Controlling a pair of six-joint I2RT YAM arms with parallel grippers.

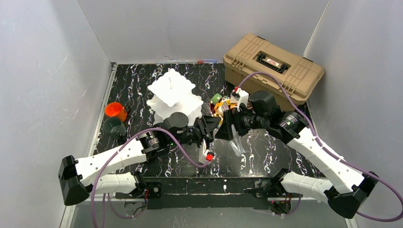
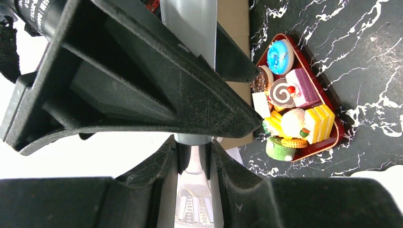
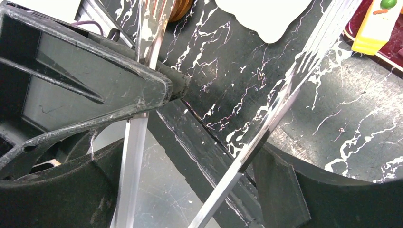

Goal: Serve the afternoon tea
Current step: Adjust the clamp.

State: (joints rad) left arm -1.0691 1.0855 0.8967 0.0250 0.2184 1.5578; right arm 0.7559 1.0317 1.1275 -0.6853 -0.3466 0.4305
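Observation:
The white three-tier stand rises at mid-table, with an orange cup and a dark cup to its left. Toy pastries fill a red rectangular tray right of the stand. My two grippers meet just in front of the stand. The left gripper is shut on one blade of the metal tongs. My right gripper stands open, and both splayed tong blades run between its fingers, close against them. The tongs' joined end sticks out toward the near edge.
A tan toolbox stands at the back right corner, behind the pastry tray. Grey walls close in the black marbled table on three sides. The arms' purple cables loop over the near half of the table.

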